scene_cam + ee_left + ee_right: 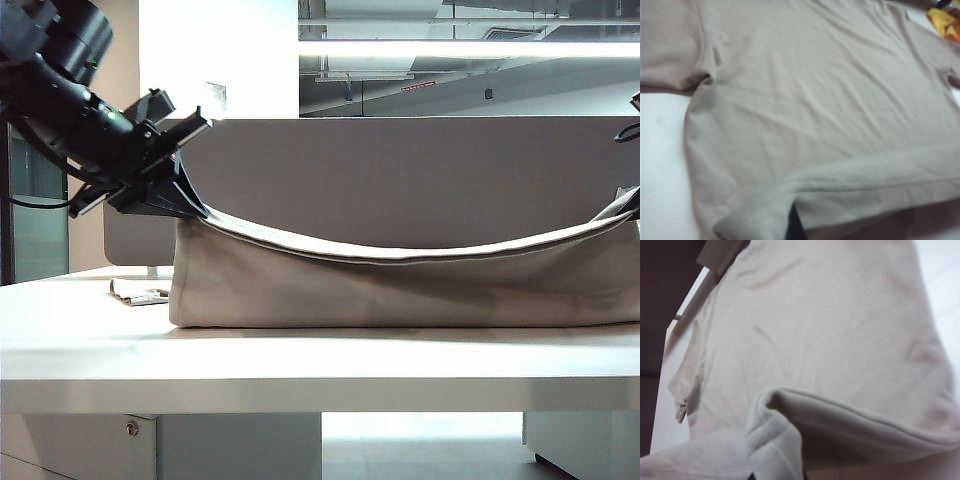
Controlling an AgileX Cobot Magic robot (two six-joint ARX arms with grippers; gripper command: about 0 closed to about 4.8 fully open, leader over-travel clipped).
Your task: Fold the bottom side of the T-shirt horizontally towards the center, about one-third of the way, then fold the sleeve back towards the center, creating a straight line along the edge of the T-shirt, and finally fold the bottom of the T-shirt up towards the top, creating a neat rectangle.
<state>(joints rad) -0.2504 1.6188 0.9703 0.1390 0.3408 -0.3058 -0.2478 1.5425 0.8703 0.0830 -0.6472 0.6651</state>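
Note:
The light-beige T-shirt [400, 290] hangs as a sagging wall of cloth above the table, its lower part resting on the top. The bottom of the T-shirt [400, 252], a stitched hem, runs in a slack curve between both grippers. My left gripper [190, 205] is shut on the hem's left end; a dark fingertip [795, 227] shows under the cloth. At the exterior view's right edge, my right gripper [628, 205] is shut on the other end, where the hem [775, 440] bunches over its jaws. The flat shirt body [805, 90] and a sleeve [670, 45] lie beneath.
A yellow-orange item [945, 22] lies beyond the shirt's far sleeve. The shirt's other sleeve lies on the white table [320, 360] left of the raised cloth. A grey partition [400, 170] stands behind.

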